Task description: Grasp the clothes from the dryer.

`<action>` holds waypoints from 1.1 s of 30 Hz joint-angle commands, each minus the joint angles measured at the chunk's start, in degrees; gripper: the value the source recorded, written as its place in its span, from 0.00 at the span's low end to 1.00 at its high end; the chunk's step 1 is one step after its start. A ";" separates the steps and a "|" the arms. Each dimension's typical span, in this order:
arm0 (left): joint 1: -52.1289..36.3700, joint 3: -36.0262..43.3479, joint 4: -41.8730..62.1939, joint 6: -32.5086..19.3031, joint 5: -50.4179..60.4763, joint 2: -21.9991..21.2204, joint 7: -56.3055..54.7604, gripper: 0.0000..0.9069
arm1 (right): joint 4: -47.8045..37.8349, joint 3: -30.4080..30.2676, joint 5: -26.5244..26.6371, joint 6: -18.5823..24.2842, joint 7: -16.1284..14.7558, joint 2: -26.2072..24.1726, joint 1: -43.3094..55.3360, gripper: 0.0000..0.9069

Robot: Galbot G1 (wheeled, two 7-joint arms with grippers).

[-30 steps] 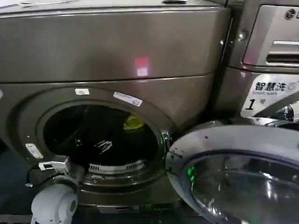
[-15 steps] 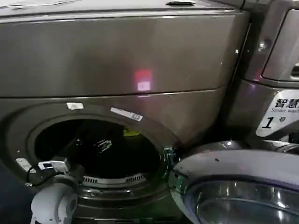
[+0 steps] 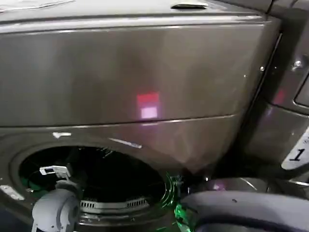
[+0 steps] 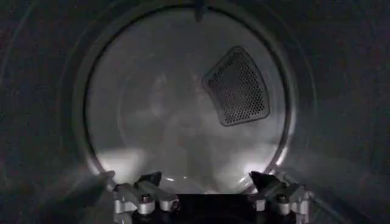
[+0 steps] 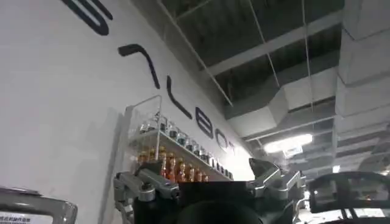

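The dryer (image 3: 145, 72) is a big bronze-grey machine, and its round porthole (image 3: 96, 179) stands open low in the head view. My left arm (image 3: 55, 210) reaches into that porthole. In the left wrist view my left gripper (image 4: 206, 181) is open with nothing between its fingers, facing the drum's pale back wall (image 4: 164, 109) and a perforated vent (image 4: 236, 86). The clothes are out of view. My right gripper (image 5: 203, 164) is open and empty, pointing up at a white wall and the ceiling, away from the dryer.
The dryer's swung-open door (image 3: 241, 210) lies at the lower right, close to the porthole. A second machine (image 3: 289, 111) with a white "1" sticker (image 3: 299, 155) stands to the right. A shelf of bottles (image 5: 177, 161) hangs on the wall behind my right gripper.
The head view has drawn closer and higher. The porthole and door have sunk toward the picture's lower edge, and the yellow-green cloth seen in the drum earlier no longer shows. The left arm has gone further into the porthole.
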 commanded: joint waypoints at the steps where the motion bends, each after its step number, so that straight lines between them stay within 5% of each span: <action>1: -3.02 1.26 3.36 -0.81 0.61 0.18 -0.07 1.00 | 0.05 1.60 -2.48 -0.38 0.01 -0.19 -0.89 1.00; 17: -31.02 12.71 39.59 -1.83 7.74 2.56 5.23 1.00 | -0.16 4.82 -1.69 -0.16 -0.62 -0.13 -1.48 1.00; 26: -45.84 20.63 60.68 -2.14 19.68 3.11 28.58 1.00 | -1.02 4.91 -1.74 -0.04 -0.84 -0.07 -1.17 1.00; 33: -54.29 28.03 75.32 -13.07 30.95 5.43 47.13 1.00 | -0.63 4.81 -1.72 -0.04 -1.05 0.44 -1.19 1.00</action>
